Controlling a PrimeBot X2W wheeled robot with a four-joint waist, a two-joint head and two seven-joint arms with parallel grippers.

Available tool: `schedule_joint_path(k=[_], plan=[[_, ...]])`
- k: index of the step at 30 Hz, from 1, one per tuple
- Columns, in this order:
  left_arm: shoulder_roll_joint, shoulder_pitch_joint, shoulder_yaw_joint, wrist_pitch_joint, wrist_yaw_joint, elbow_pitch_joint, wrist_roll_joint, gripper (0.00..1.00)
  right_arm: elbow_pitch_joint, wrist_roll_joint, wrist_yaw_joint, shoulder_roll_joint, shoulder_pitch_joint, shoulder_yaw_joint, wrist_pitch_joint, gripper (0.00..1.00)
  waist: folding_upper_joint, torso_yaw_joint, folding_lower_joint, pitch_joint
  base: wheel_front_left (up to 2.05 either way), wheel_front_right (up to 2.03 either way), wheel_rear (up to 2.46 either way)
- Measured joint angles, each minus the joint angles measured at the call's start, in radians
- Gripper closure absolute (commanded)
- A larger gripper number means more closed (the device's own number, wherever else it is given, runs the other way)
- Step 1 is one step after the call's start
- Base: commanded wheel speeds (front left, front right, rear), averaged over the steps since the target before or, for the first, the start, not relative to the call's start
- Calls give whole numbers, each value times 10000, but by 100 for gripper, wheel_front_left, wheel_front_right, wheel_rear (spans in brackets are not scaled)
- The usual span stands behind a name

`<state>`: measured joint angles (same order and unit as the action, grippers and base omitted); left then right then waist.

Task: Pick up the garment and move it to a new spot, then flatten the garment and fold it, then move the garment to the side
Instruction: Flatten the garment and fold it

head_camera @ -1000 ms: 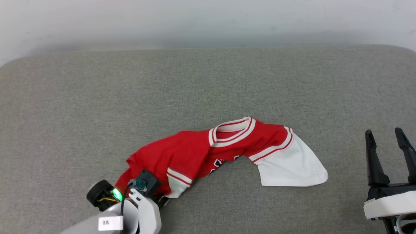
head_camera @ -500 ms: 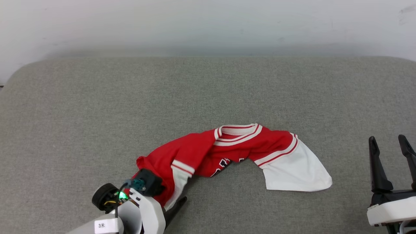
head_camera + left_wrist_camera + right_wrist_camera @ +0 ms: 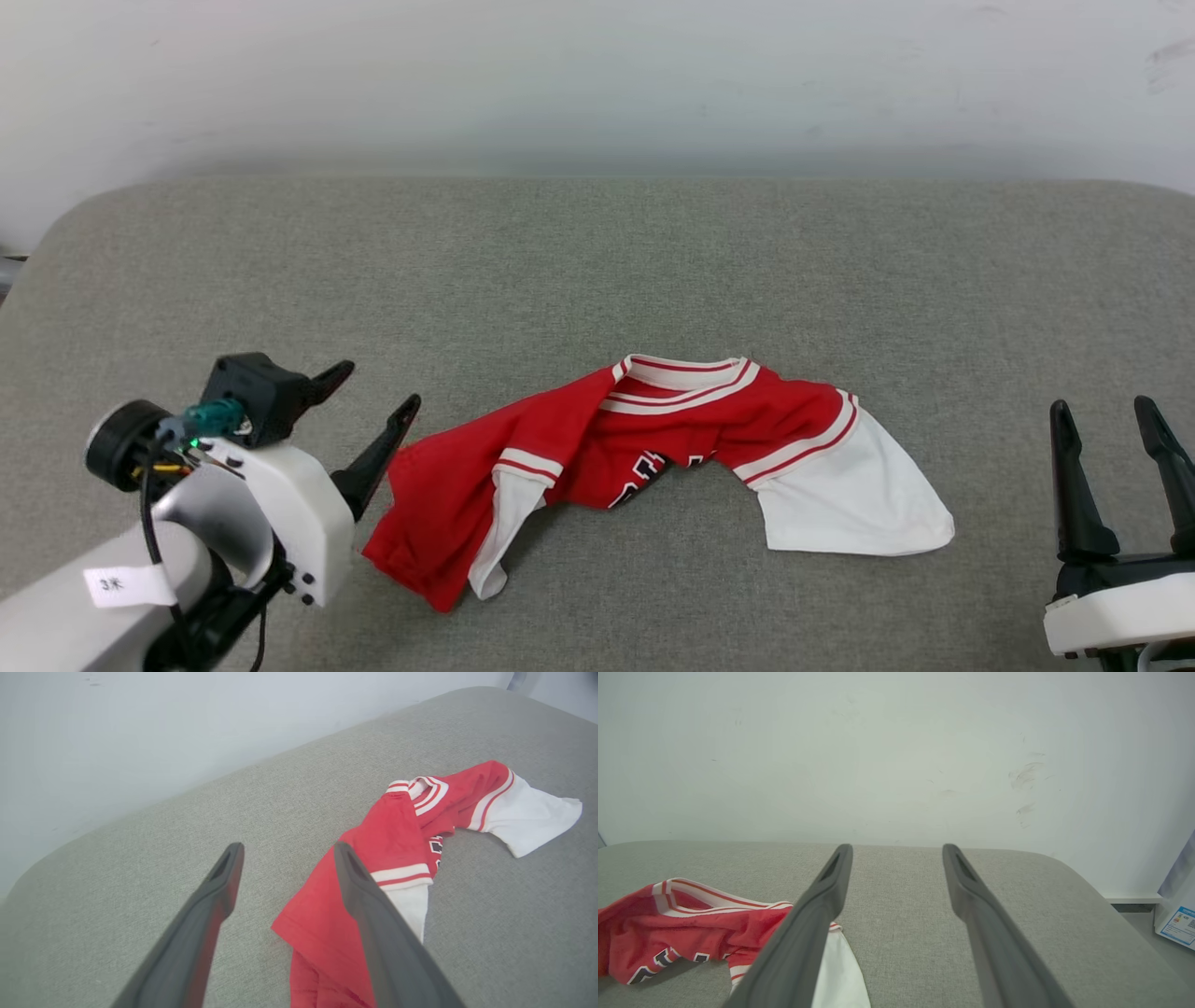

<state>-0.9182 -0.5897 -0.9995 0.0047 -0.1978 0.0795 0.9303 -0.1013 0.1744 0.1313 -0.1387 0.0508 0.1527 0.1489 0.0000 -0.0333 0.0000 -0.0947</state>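
My left gripper (image 3: pixel 378 387) hangs at the left of the grey cushioned surface (image 3: pixel 597 271), its two dark fingers spread wide and holding nothing. In the left wrist view this gripper (image 3: pixel 288 847) points along the cushion toward the pale wall (image 3: pixel 117 732). One finger crosses in front of the cloth's near end. I cannot tell whether it touches.

Just to the right of that gripper lies the garment (image 3: pixel 579 439), on the front middle of the cushion, crumpled into a low arch. Its red hem end sits nearest my left fingers, and a narrow white sleeve (image 3: pixel 504 523) is folded down beside it. The striped collar (image 3: pixel 686 378) forms the top of the arch, with a few black letters (image 3: pixel 644 471) partly showing below it. The other white sleeve (image 3: pixel 850 495) spreads flat at the right end.

Well apart from the jersey, at the far right, my right gripper (image 3: pixel 1102 411) rests with its fingers parted and empty. In the right wrist view this gripper (image 3: pixel 897 848) faces the wall, with the garment (image 3: pixel 668 924) low on the left.
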Motion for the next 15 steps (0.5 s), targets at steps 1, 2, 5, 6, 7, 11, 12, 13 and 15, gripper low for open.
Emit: schedule_joint_path(k=[1,2,5,6,7,11,12,13,15], plan=[[-125,-63,40,100,-61,119,4,0,-4,0,0,0,-1,-6,0,0,0,22,0,-5,0,0,0],[-242,-132,61,242,-59,222,15,0,-10,0,0,0,-1,-4,0,0,0,43,0,-15,0,0,0],[-523,-260,33,876,25,499,253,0,-29,0,0,0,-1,4,0,0,0,100,0,-63,0,0,0],[-602,-291,-13,1170,88,550,351,0,-29,0,0,0,-1,10,-2,0,0,114,0,-81,0,0,0],[-663,-314,-77,1476,169,594,483,0,-27,0,0,-2,-1,10,-2,0,0,126,0,-102,0,0,0],[-805,-478,-499,2619,447,531,562,0,-10,2,0,-15,-24,2,2,0,0,175,0,-206,0,0,0],[-796,-489,-637,2897,502,481,608,0,-2,4,0,-21,-45,0,4,0,0,188,0,-243,0,0,0],[-767,-488,-736,3101,583,397,650,0,8,6,0,-31,-61,0,12,0,0,202,0,-281,0,0,0],[-633,-489,-880,3369,721,163,792,0,33,8,0,-42,-105,4,38,0,0,229,0,-370,0,0,0]])
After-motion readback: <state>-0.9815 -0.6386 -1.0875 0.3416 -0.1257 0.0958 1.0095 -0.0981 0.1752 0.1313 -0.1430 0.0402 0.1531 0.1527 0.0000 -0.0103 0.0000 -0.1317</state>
